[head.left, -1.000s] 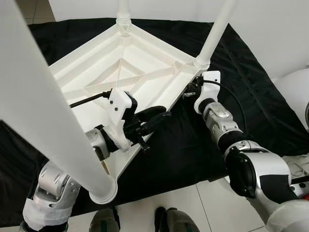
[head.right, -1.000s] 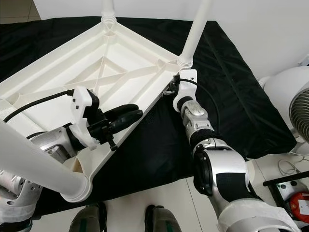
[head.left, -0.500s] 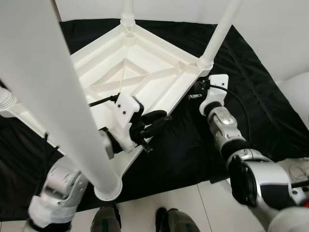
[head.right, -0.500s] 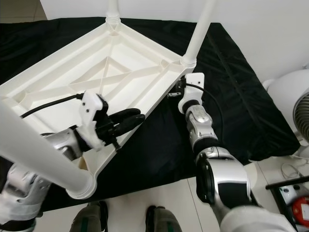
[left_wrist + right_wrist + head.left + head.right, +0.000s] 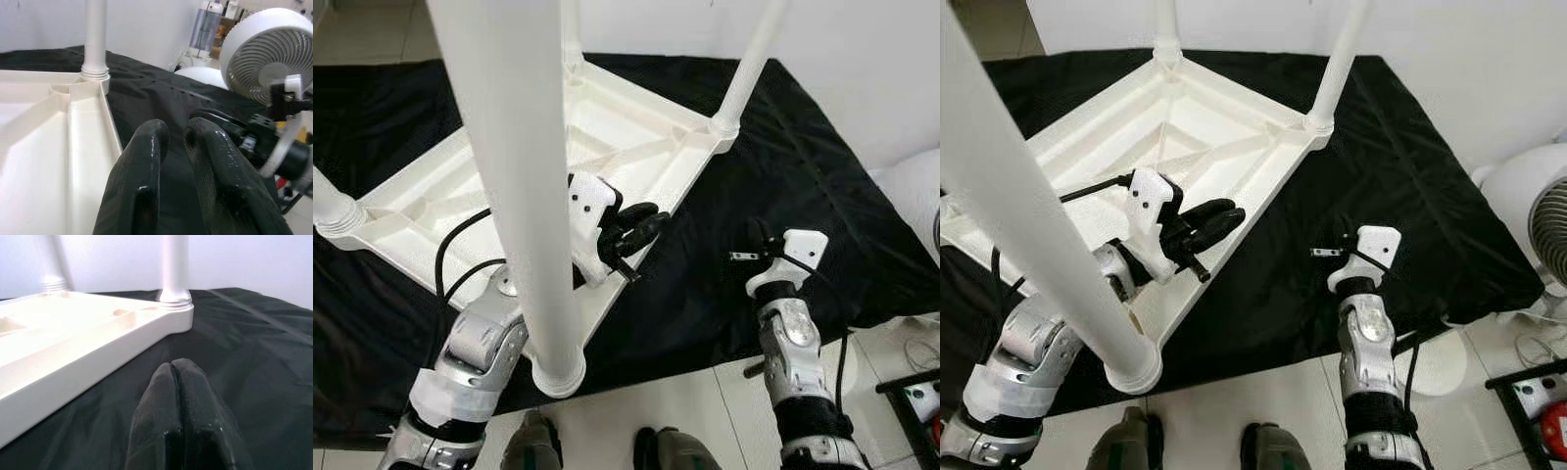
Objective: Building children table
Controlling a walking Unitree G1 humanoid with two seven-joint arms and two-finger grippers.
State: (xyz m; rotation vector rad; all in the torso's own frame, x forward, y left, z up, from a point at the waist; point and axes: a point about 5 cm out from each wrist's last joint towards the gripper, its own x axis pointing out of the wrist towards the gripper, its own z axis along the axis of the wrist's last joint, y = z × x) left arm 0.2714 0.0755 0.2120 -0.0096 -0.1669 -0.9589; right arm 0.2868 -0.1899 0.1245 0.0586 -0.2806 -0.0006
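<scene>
Table [image 5: 1224,137] lies upside down on black cloth [image 5: 1410,176], legs [image 5: 1337,59] pointing up. Left gripper [image 5: 1219,220] hovers over its near edge, fingers [image 5: 142,161] slightly parted, empty. Right gripper [image 5: 1324,250] sits off the table at 4 o'clock, above the cloth, fingers [image 5: 178,387] pressed together, empty. Fan [image 5: 264,54] stands beyond.

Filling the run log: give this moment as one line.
table: upside down on black cloth, legs up | left end effector: over table edge | right end effector: shut, above cloth
</scene>
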